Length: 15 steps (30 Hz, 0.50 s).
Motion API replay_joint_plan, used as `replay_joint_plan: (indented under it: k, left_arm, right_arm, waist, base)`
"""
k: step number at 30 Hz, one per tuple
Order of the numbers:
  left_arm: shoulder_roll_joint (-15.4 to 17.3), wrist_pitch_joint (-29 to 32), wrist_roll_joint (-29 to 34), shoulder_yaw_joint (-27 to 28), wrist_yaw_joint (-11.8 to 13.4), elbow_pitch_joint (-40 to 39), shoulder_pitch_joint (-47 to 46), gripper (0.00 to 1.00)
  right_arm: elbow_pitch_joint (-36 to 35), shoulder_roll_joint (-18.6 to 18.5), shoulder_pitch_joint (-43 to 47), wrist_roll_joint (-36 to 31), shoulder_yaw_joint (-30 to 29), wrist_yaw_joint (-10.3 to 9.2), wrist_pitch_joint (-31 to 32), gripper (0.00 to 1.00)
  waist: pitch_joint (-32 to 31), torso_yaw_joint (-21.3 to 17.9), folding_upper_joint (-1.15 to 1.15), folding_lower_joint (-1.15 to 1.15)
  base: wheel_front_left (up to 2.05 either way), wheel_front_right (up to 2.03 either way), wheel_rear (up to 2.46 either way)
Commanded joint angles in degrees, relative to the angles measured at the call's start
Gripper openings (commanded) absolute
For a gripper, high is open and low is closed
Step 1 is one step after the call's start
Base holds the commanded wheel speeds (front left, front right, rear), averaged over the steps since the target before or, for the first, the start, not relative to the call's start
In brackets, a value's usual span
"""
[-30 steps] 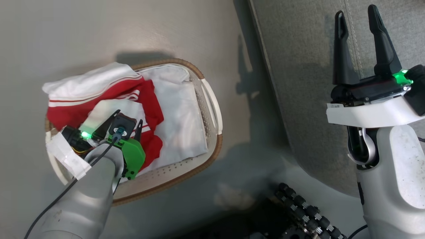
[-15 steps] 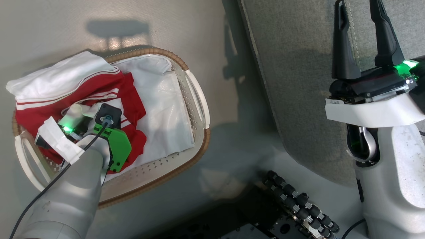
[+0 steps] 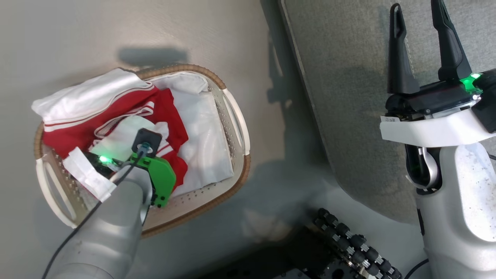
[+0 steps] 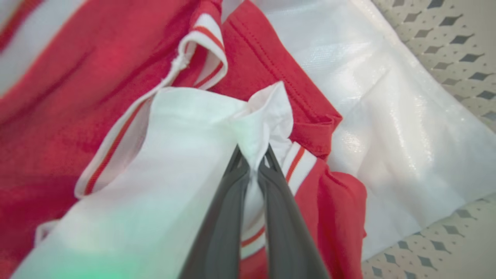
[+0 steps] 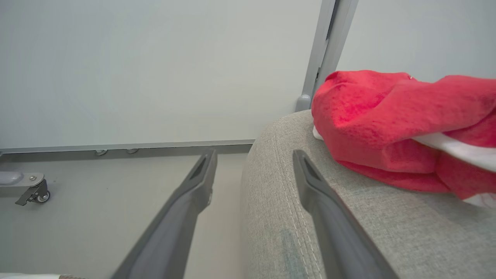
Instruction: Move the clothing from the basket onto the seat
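- My left claw (image 4: 254,155) was clenched on a white fold of the clothing (image 4: 77,77). Both fingers were pinched together, and the cloth bunched up just past their tips.
- The clothing was red with white panels and red-and-white striped trim. It lay heaped in the basket (image 3: 201,197), under and around that claw.
- On the far left of the left claw, one white panel spilled over the basket's brown woven rim.
- To the right of the left claw, a shiny white liner (image 4: 395,116) lay flat in the basket, partly tucked under the red cloth. The basket's perforated wall showed beyond it.
- The basket stood on the pale floor (image 3: 116,27), near the seat (image 3: 348,97). A strip of floor lay between the two.
- My right claw (image 3: 415,7) was released, its two dark fingers spread wide with nothing between them.
- The right claw hung over the grey seat, close to a stitched seam. I could not tell whether it touched the fabric.
- In the right wrist view, one finger stood out against the floor and the other against the seat's rounded corner.
- Ahead of the right claw and off to its right, a second red garment (image 5: 387,116) with a white edge lay crumpled on the seat, apart from my fingertips.
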Motion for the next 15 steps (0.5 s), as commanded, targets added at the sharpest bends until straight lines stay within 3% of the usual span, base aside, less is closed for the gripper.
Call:
replay_joint_plan:
  k: [1,10,15]
  left_arm:
    - [-0.25,-0.72,-0.83,0.27,-0.41,0.07,1.09,0.0]
    - [-2.21,-3.63,-4.22,0.56,-3.55,-4.45,6.05,0.0]
    - [-2.41,-3.74,-5.14,0.39,-4.63,-12.1,10.03,0.0]
  right_arm:
    - [0.46,-0.13,0.74,-0.57,-0.34,-0.08,-0.14,1.0]
    - [2.23,-0.15,3.77,-4.03,-1.46,-0.08,-0.14,1.0]
    - [3.79,-0.16,6.82,-6.31,-2.48,-0.08,-0.14,1.0]
  waist:
    - [-2.62,1.62,0.0,0.0]
    - [-12.86,5.51,0.0,0.0]
    - [-20.53,7.93,0.0,0.0]
  base:
    - [0.0,0.0,0.0]
    - [0.0,0.0,0.0]
    - [0.0,0.0,0.0]
